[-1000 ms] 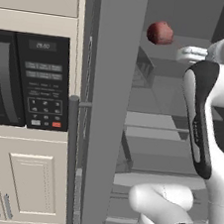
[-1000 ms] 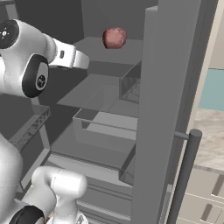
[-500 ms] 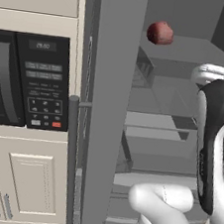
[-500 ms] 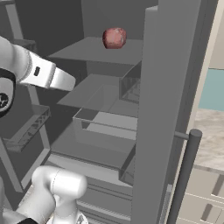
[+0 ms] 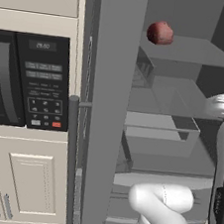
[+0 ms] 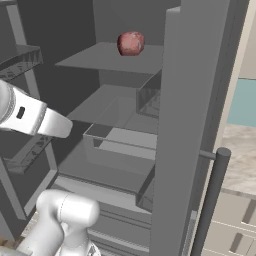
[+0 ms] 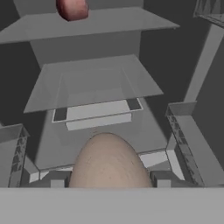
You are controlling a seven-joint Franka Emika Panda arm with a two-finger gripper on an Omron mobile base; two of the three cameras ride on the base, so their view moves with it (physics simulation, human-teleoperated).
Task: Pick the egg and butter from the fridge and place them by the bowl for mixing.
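The smooth pale beige oval egg [image 7: 109, 162] is seen held at the gripper, close before the hand camera. Beyond it, the tall grey metal fridge [image 5: 107, 108] stands open, a lumpy red-pink chunk [image 6: 131, 43] resting on its upper shelf.

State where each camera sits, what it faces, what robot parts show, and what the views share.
Left base view: behind-left, facing the open fridge and microwave; arm at lower right.
Right base view: behind-right, facing the fridge shelves; arm at lower left.
Hand view: on the hand, facing the shelves; the egg sits close, low.
All three show the red chunk.
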